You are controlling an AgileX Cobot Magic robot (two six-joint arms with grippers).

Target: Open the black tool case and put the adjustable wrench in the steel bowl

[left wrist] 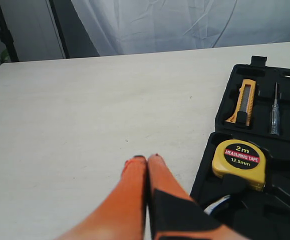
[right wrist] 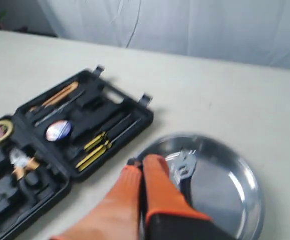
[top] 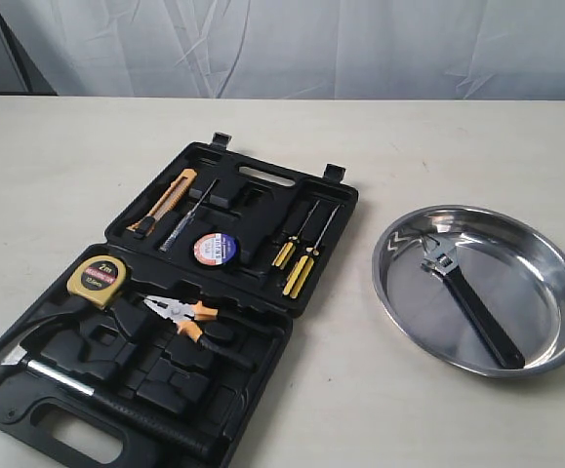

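The black tool case [top: 165, 322] lies open on the table, lid flat at the back. The adjustable wrench [top: 463, 292] lies inside the steel bowl [top: 555, 336] to the right of the case, silver head toward the back, black handle toward the front. In the right wrist view the wrench [right wrist: 184, 167] and bowl [right wrist: 235, 190] sit just beyond my right gripper [right wrist: 142, 162], which is shut with nothing in it. My left gripper [left wrist: 146, 159] is shut and empty above bare table, left of the case [left wrist: 265, 165]. Neither gripper appears in the exterior view.
The case holds a yellow tape measure [top: 101, 278], orange-handled pliers [top: 189, 317], a hammer [top: 67, 375], a utility knife [top: 165, 203], a tape roll [top: 214, 249] and yellow-handled screwdrivers [top: 297, 258]. A white curtain [top: 311, 44] backs the table.
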